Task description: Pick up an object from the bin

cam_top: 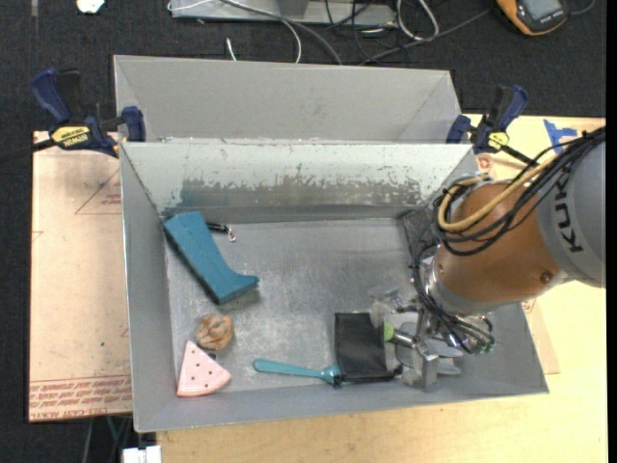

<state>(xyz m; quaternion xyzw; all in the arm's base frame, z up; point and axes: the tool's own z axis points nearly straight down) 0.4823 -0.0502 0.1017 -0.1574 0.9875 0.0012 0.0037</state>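
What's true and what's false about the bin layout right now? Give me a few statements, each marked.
1. The teal block lies in the left half of the bin, near the back wall. True.
2. The gripper is in the lower right of the bin, close beside the black flat pad. True.
3. The pink wedge lies against the black flat pad. False: it lies in the lower left corner, well apart from the pad, with the teal-handled tool on the floor between them.
4. The brown round lump sits on top of the teal block. False: it lies on the bin floor, below the block and just above the pink wedge.
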